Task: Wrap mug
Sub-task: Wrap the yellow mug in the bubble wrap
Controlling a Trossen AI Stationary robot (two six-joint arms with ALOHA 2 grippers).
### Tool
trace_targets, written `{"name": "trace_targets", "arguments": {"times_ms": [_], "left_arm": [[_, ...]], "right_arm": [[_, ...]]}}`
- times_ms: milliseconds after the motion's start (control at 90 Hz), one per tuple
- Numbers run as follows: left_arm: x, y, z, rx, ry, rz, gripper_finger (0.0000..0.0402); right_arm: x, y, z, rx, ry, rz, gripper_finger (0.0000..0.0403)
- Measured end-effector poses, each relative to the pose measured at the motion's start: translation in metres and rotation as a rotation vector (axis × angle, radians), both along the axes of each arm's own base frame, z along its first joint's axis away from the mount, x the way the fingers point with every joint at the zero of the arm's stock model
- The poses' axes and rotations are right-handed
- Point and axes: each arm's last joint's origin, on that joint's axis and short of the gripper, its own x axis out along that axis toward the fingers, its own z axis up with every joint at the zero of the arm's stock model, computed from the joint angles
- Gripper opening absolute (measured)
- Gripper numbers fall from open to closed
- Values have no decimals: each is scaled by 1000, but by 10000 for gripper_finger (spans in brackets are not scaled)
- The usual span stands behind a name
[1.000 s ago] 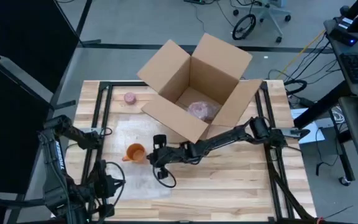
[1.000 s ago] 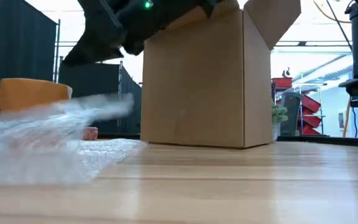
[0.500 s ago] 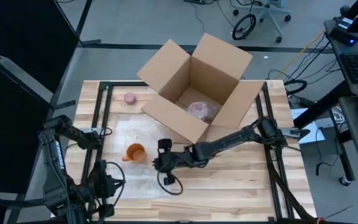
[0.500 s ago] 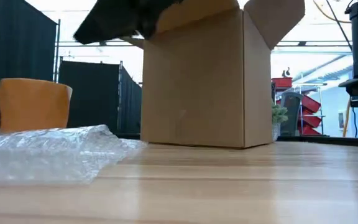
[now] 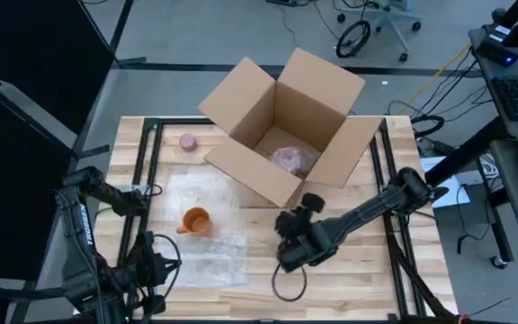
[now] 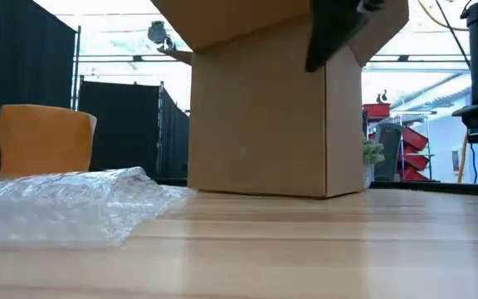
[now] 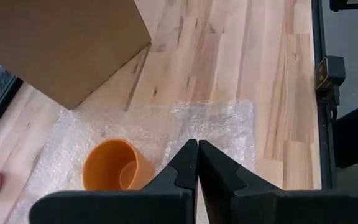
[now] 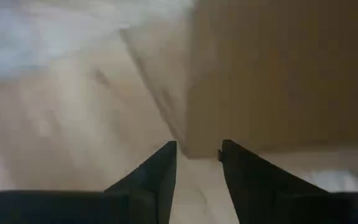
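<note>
The right gripper (image 8: pixel 197 163) hung empty, fingers slightly parted, its view blurred; the left gripper (image 7: pixel 197 163) sat closed above the mug (image 7: pixel 112 165), whose handle was visible.

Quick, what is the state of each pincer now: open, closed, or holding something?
Left pincer: closed, holding nothing, above the bubble wrap near the orange mug.
Right pincer: open, empty, facing the cardboard box.

Orange mug (image 5: pixel 195 220): upright, mouth open to the ceiling, handle pointing away from the cardboard box. It stands on a clear sheet of bubble wrap (image 5: pixel 207 253), spread flat on the table and slightly rumpled along its near edge, beside the box.
</note>
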Motion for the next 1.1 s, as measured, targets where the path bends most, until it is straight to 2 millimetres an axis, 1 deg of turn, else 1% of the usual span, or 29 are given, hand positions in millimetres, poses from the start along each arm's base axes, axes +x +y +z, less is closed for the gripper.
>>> {"name": "trace_targets", "arguments": {"times_ms": [56, 111, 200, 256, 311, 467, 589, 744, 922, 1011, 1100], "left_arm": [[0, 0, 0, 9, -3, -6, 0], [0, 0, 0, 21, -3, -16, 0], [0, 0, 0, 38, 0, -31, 0], [0, 0, 0, 40, 0, -32, 0], [0, 0, 0, 40, -1, -33, 0], [0, 0, 0, 38, -3, -30, 0], [1, 0, 0, 34, -5, -27, 0], [1, -1, 0, 24, -6, -28, 0], [1, -1, 0, 23, -3, -29, 0], [1, -1, 0, 27, -1, -34, 0], [1, -1, 0, 28, -1, -34, 0]], "right_arm": [[-3, -5, -8, -6, -27, -37, 114], [0, -8, -13, 21, -75, -39, 114], [11, -6, -24, 68, -134, 43, 114], [17, -7, -30, 46, -144, 91, 114], [24, -12, -32, 7, -151, 123, 114], [30, -42, -34, -91, -74, 106, 113], [22, -50, -36, -83, 26, 80, 113], [-3, -36, -40, -9, 134, -10, 113], [-33, -17, -36, 2, 212, -149, 113], [-40, -5, -36, 4, 168, -177, 113], [-35, 9, -39, 49, 54, -133, 113]]}}
